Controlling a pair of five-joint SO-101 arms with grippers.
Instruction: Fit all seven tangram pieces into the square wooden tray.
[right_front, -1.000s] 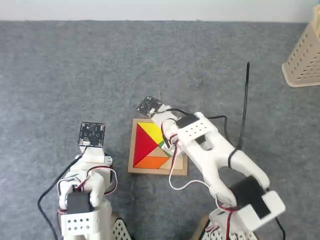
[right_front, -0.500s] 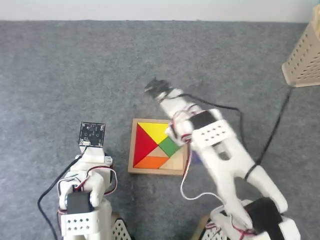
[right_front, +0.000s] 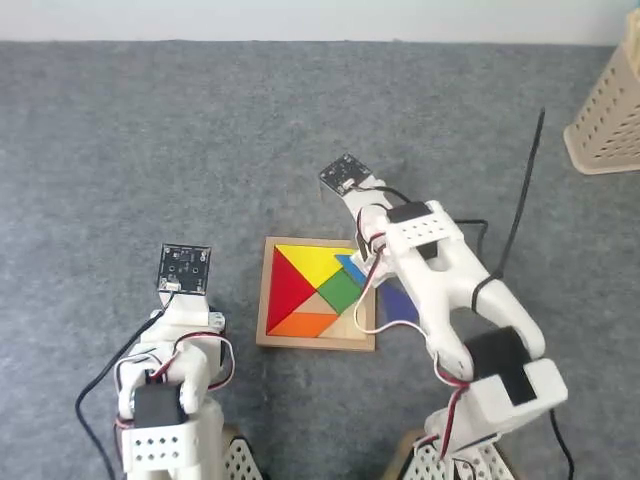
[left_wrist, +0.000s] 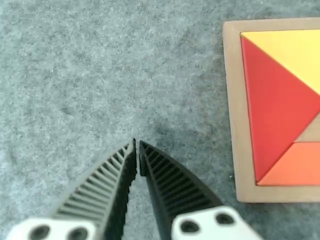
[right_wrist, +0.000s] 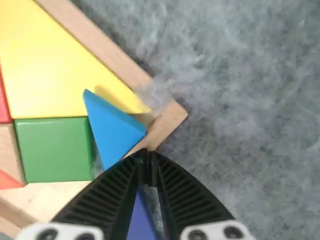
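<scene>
My right jaws were closed just beside the blue triangle (right_wrist: 112, 131) at the tray's (right_wrist: 165, 122) corner; my left jaws were closed over the table (left_wrist: 75, 75).

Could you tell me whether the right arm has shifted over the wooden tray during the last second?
Yes. The right arm has swung rightward off the tray's right half toward its right edge, uncovering the green square.

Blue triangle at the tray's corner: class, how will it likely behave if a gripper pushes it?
The blue triangle looks rigid and flat-faced, so it should slide, not roll or bend. It seems propped partly on the yellow piece, casting a shadow, so a push may rock it or drop it flat.
</scene>
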